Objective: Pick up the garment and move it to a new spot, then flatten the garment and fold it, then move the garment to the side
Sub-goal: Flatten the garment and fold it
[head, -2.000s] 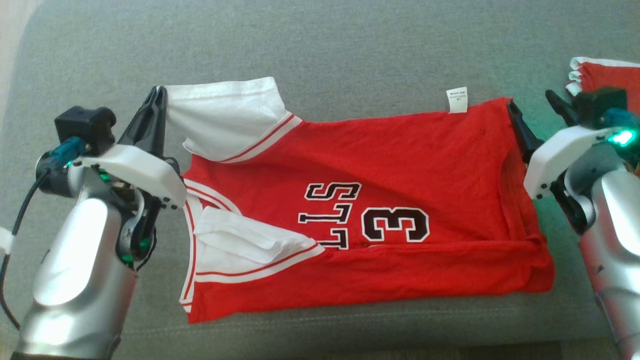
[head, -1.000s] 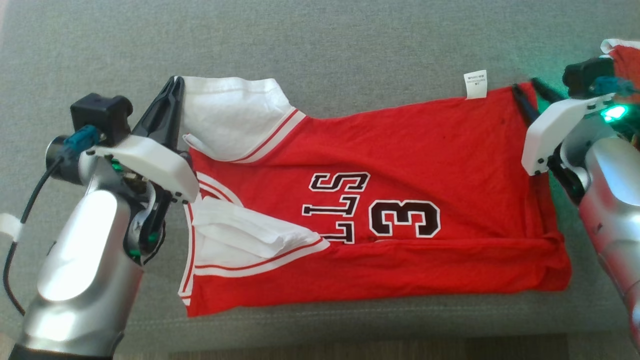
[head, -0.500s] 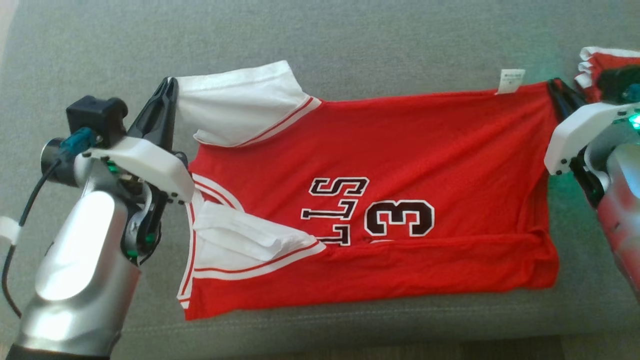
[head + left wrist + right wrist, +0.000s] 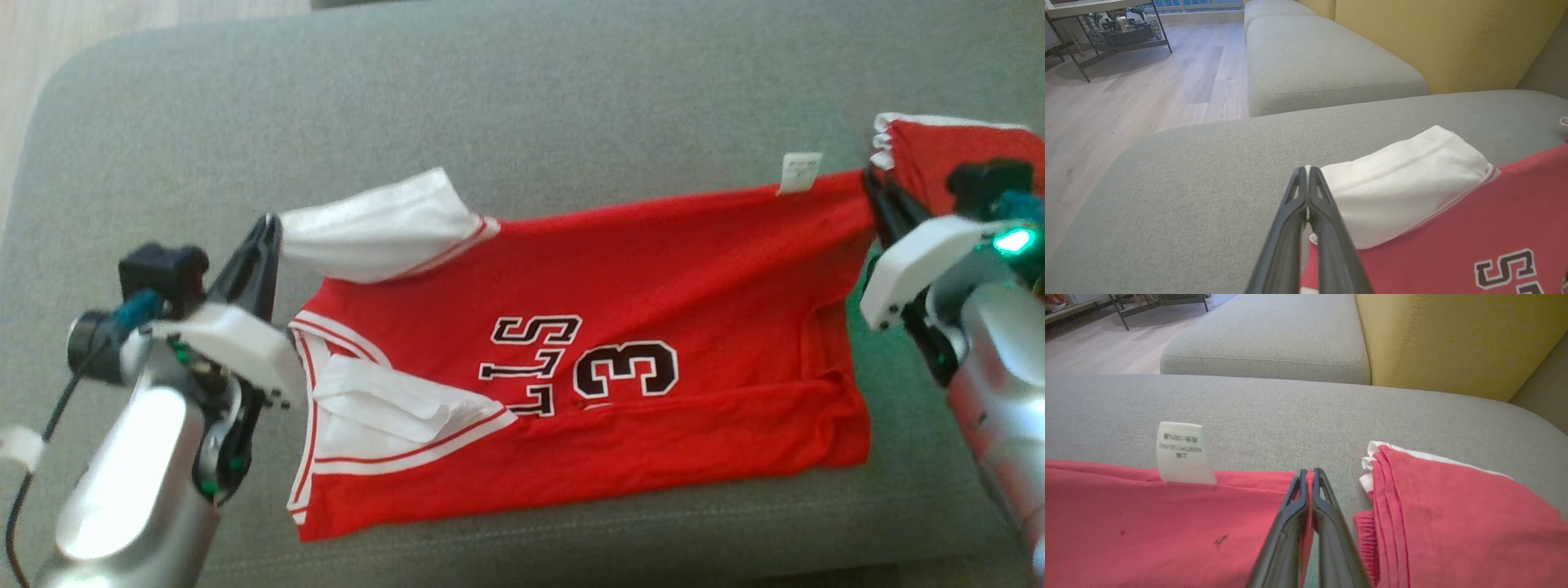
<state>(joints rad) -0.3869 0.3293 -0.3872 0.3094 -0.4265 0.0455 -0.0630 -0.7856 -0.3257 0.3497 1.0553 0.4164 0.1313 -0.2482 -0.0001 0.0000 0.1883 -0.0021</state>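
The red jersey (image 4: 653,269) with the number 3 lies spread on the grey sofa seat (image 4: 490,98), held at both far corners. The left pincer (image 4: 268,222), at 9 o'clock, is pressed together on the tip of the white sleeve (image 4: 375,229). The right pincer (image 4: 868,178), at 3 o'clock, is pinching the red bottom corner, just past the little white tag (image 4: 799,171). A folded red garment (image 4: 939,147) sits just beside that corner, at 2 o'clock.
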